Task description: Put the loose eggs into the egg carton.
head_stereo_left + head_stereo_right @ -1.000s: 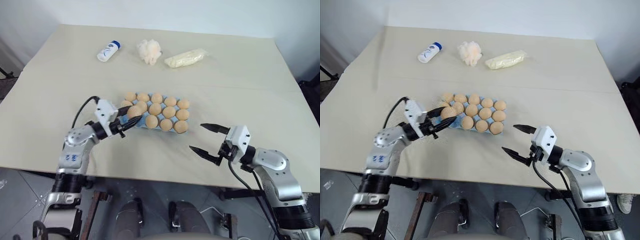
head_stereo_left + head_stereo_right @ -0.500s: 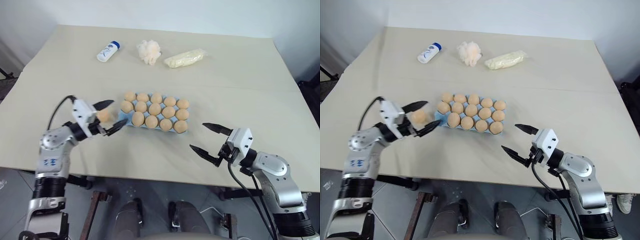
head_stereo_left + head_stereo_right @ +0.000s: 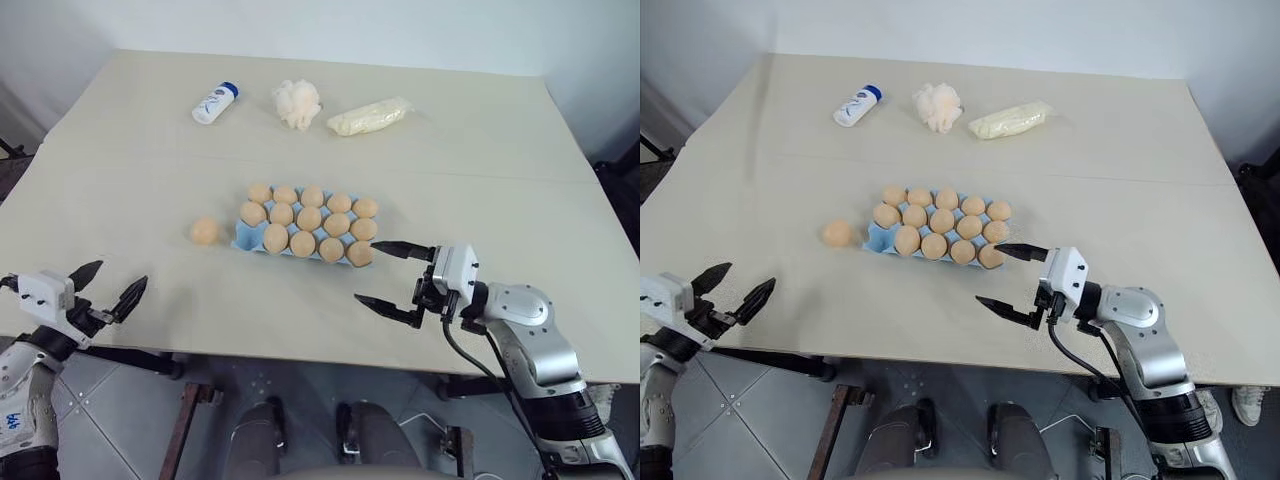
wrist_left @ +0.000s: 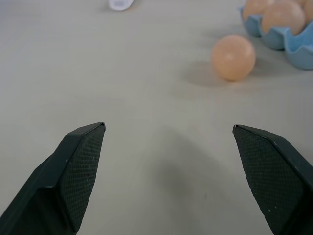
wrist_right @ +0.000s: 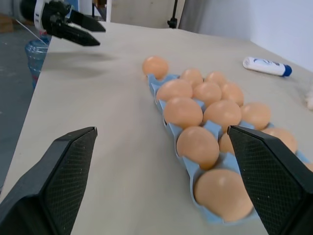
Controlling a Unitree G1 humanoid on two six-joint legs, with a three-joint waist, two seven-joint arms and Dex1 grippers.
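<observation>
Beside the egg carton [image 3: 240, 238], just off its left end, one loose egg [image 3: 205, 231] sits on the bare worktop [image 3: 480, 180], close to the blue rim but apart from it. Every cup but one at the left end already holds an egg (about fourteen, three rows), so I can spot a free place for this last one. Well left of the carton, at the worktop's near edge, the left gripper [image 3: 108, 285] hangs with its fingers spread wide and nothing between them. Right of the carton, the right gripper [image 3: 388, 273] points at its near right corner, fingers wide apart and empty too. By my reckoning the job is nearly finished, bar that one egg.
</observation>
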